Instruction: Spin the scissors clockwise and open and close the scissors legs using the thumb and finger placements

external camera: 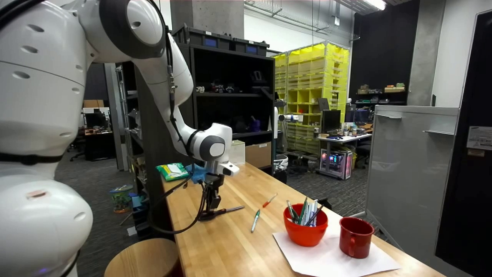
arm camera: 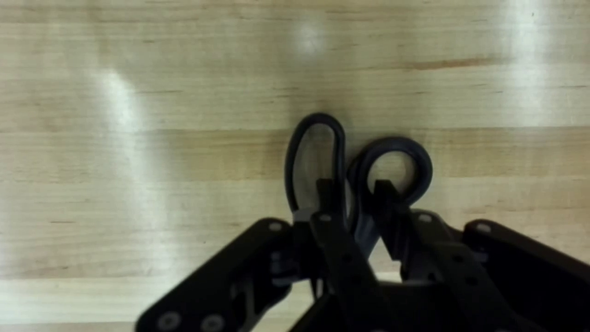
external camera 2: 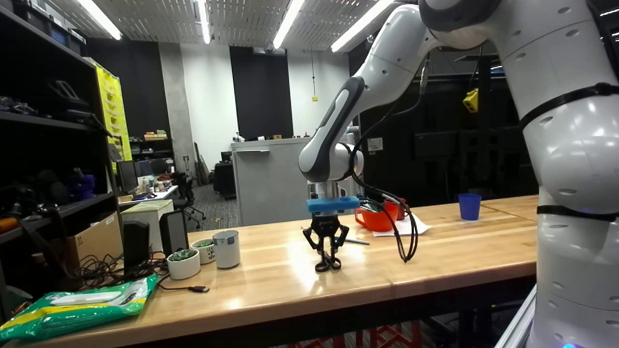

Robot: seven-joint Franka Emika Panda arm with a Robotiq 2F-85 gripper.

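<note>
The scissors lie on the wooden table, their black handle loops showing in the wrist view: a long oval loop (arm camera: 289, 166) on the left and a rounder loop (arm camera: 427, 169) on the right. One fingertip of my gripper (arm camera: 354, 186) sits inside each loop, so the loops' inner walls are between the fingers and appear touched from both sides. A thin gap shows between those walls. The arm covers the pivot in the wrist view. In an exterior view the grey blades (external camera: 235, 209) point away from the gripper along the table. The loops also appear under the fingers in an exterior view.
A green pen (external camera: 255, 221) and a slim orange-ended tool (external camera: 270, 200) lie beyond the blades. Further along stand a red bowl (external camera: 307, 235) of pens and a red mug (external camera: 355, 238) on white paper. A grey cup (external camera 2: 226, 249) and small potted plants (external camera 2: 184, 265) stand opposite.
</note>
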